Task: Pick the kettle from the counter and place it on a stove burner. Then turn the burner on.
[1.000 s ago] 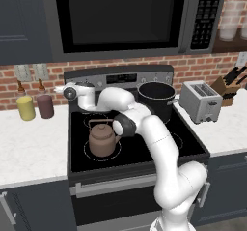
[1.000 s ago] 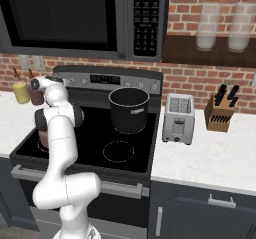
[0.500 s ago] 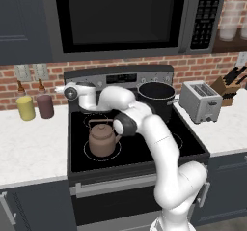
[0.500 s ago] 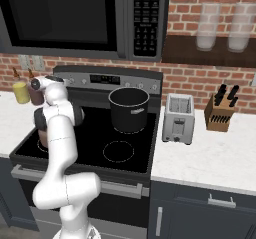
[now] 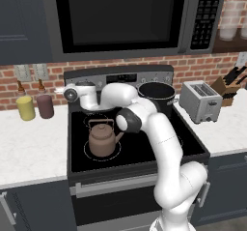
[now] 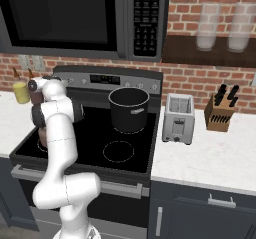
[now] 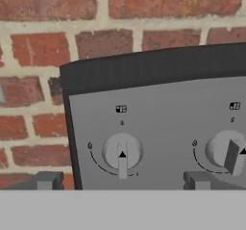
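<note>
Under the microwave [image 5: 130, 17], black cooktop [image 5: 144, 145] against brick wall [image 7: 48, 12].

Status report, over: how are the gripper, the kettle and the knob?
Gripper open, at stove panel, left knob ahead of fingertips. Kettle upright on front-left stove burner. Nothing in the way.

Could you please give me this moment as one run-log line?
phase: burner knob | kettle: on front-left stove burner, released | end effector: open, facing left knob on stove back panel | black pot: rear right
</note>
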